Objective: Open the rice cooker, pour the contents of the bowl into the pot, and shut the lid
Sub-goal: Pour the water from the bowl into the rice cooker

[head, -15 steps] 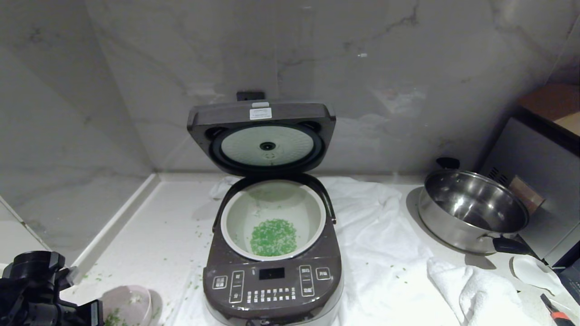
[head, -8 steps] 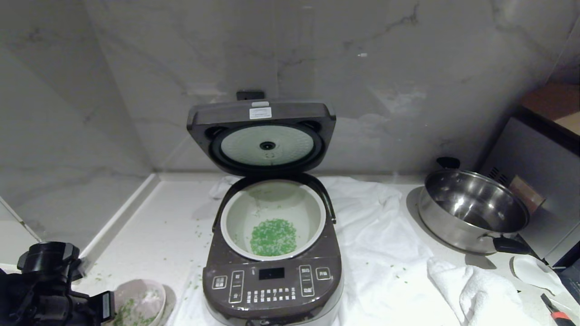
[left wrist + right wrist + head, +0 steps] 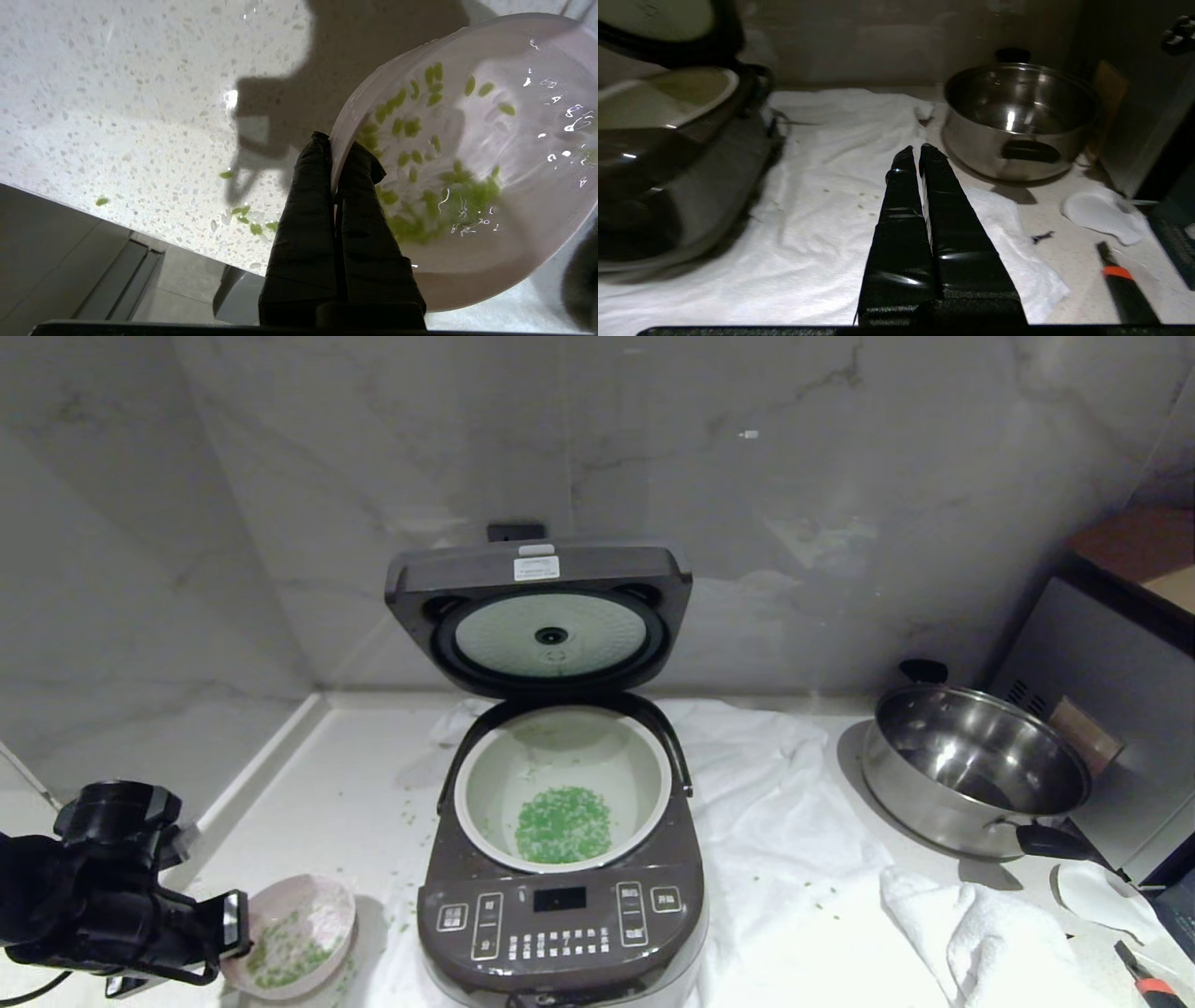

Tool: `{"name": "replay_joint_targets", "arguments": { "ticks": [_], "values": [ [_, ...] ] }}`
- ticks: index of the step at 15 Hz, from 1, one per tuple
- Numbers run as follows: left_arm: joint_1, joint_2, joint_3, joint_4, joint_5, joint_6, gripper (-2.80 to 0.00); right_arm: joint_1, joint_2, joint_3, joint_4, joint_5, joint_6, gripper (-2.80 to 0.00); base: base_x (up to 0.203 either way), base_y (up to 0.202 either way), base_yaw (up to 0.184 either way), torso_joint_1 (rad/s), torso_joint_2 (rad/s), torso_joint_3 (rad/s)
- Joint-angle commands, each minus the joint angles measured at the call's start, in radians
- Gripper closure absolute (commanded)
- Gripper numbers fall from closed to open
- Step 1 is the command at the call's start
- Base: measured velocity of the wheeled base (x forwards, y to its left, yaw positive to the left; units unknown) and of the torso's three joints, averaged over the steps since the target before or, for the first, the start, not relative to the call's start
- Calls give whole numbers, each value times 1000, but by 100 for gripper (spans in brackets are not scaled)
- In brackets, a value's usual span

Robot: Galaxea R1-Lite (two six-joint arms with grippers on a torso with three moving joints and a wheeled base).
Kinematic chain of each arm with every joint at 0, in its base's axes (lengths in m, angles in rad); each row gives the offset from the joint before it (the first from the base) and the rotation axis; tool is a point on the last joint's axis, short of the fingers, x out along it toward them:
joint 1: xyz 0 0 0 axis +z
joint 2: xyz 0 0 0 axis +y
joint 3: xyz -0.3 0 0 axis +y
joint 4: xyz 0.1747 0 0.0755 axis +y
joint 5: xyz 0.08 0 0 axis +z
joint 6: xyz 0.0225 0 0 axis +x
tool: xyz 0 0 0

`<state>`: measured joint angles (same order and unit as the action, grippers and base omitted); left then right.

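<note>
The left end effector (image 3: 334,156) pinches the pale pink bowl (image 3: 297,933) by its rim at the rice cooker's (image 3: 560,887) eight o'clock, tilted slightly toward the open pot (image 3: 560,784), presumably to pour remaining green bits (image 3: 420,186).

Head view: dim, cool light; soft glare patches on marble wall (image 3: 803,537). Left wrist view: hard gripper shadow on speckled counter (image 3: 117,116), bright specks of glare inside bowl (image 3: 490,154). Right wrist view: dark, rice cooker (image 3: 672,186) blurred; highlight in steel pan (image 3: 1011,119).
</note>
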<state>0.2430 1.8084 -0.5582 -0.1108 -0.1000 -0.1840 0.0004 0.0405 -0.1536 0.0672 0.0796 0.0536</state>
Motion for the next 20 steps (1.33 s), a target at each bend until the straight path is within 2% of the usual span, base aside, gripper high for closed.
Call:
{"name": "replay_joint_targets", "arguments": {
  "ticks": [1, 7, 10, 15, 17, 20],
  "values": [
    [-4, -14, -59, 37, 0, -3, 0, 4, 136, -107, 35, 83, 46, 0, 0, 0, 0, 0, 0, 0],
    [-28, -14, -167, 135, 2, -20, 0, 6, 528, -420, 45, 302, 208, 0, 0, 0, 0, 0, 0, 0],
    [-48, -24, -230, 200, 2, -45, 0, 6, 781, -560, 45, 422, 261, 0, 0, 0, 0, 0, 0, 0],
    [-86, -35, -312, 279, 2, -78, 0, 34, 1218, -861, 46, 640, 482, 0, 0, 0, 0, 0, 0, 0],
    [-88, -43, -343, 314, 0, -80, 0, 79, 1346, -973, 50, 695, 550, 0, 0, 0, 0, 0, 0, 0],
    [-98, -50, -350, 318, 2, -88, 0, 183, 1471, -1062, 62, 717, 597, 0, 0, 0, 0, 0, 0, 0]
  ]
}}
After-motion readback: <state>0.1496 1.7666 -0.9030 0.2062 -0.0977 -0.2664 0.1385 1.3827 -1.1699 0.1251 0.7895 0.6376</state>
